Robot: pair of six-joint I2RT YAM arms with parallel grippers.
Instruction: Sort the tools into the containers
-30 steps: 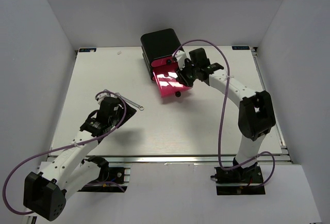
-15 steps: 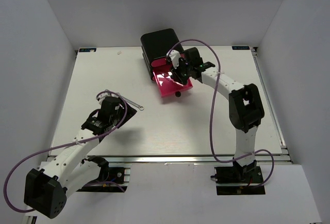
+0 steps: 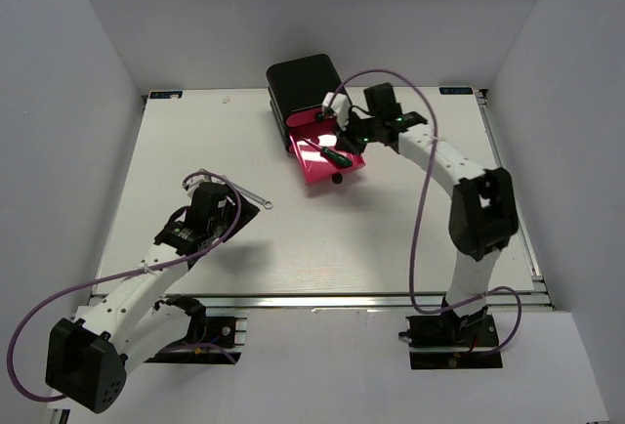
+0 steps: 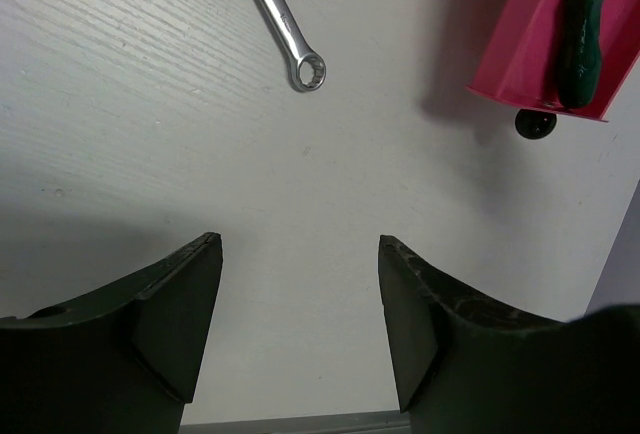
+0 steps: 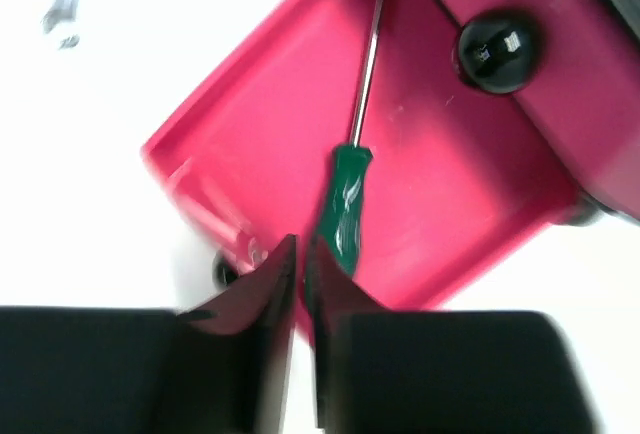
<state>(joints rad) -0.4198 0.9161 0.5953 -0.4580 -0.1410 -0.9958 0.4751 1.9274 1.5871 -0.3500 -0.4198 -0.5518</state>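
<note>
1. Left gripper (image 4: 298, 246): jaws wide apart, empty, low over the table (image 4: 130, 154); the wrench (image 4: 281, 22) lies ahead of it.
2. Right gripper (image 5: 300, 249): jaws nearly together, empty, above the open pink drawer (image 5: 250, 144), in which a green-handled screwdriver (image 5: 342, 209) lies.
3. Blue corner label (image 3: 164, 95): too small to read.

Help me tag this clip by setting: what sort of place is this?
Probably a lab robot test cell: a white table boxed in by plain white panels, left arm and right arm bolted at its near edge, plus a black drawer chest.
</note>
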